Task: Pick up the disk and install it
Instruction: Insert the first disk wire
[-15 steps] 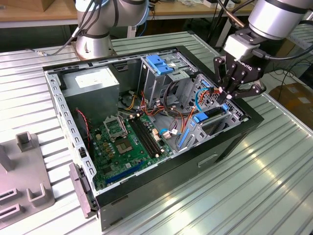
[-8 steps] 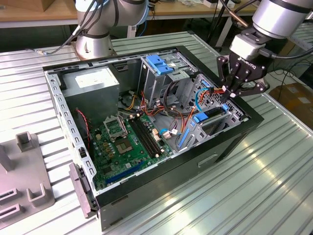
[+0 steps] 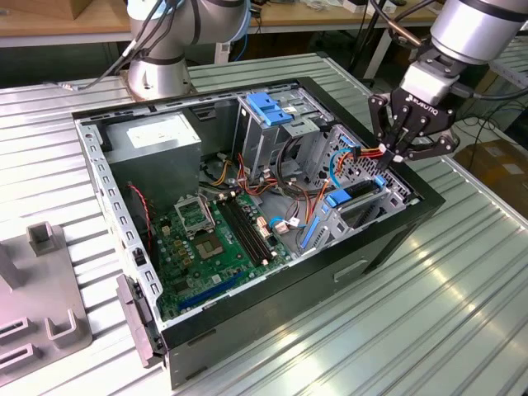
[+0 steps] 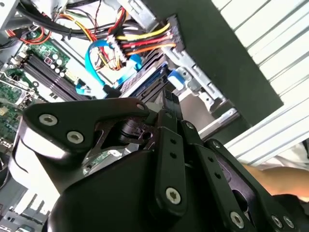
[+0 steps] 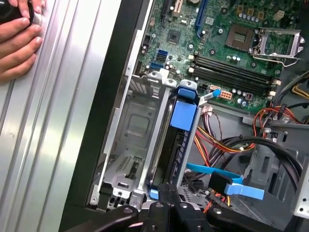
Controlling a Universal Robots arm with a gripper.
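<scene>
Though closed nearly tip to tip, meeting only the near end of the disk [image 5: 174,145] with the gripper [image 5: 164,193]; pinching or just pushing, cannot tell. Standing on edge in the silver drive cage [image 5: 137,125], toward the exterior view's right, mid-height. Judged stiff, dense, shock-sensitive; best held by the edges of the blue carrier frame [image 5: 186,113], not the faces. Beyond, orange and yellow power leads [image 5: 227,145], then the motherboard [image 5: 227,53]. White lettering on the gripper body, left unread.

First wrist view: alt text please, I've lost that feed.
The blue-framed disk stands on edge in a slot of the silver drive cage, with the gripper at its end. Beyond lie the motherboard and cables; a person's hand rests on the ribbed table.
</scene>
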